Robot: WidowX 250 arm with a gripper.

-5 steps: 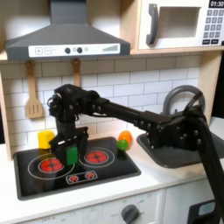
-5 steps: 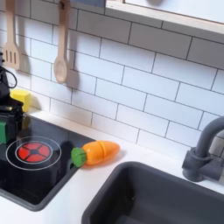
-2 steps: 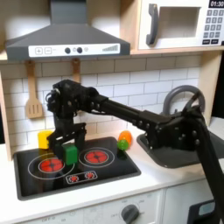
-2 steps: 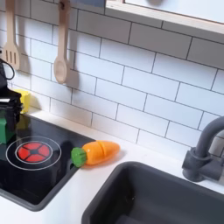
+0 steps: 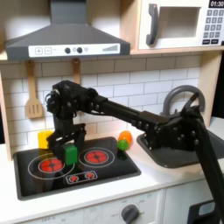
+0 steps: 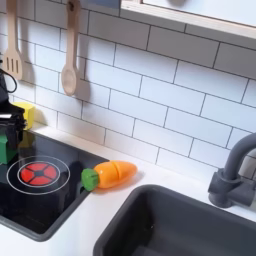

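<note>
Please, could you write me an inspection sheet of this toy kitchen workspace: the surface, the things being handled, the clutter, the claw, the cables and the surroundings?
Surface: black toy stovetop with red burners, set in a white counter.
Handled things: green block between the claw's fingers, over the stovetop between the burners.
Clutter: toy carrot lying at the stovetop's edge; yellow block at the back.
Claw: pointing down, shut on the green block.
Cables: black, looping at the claw's wrist.
Surroundings: white tile wall, wooden spoon and spatula hanging, range hood, microwave, dark sink with faucet.
</note>
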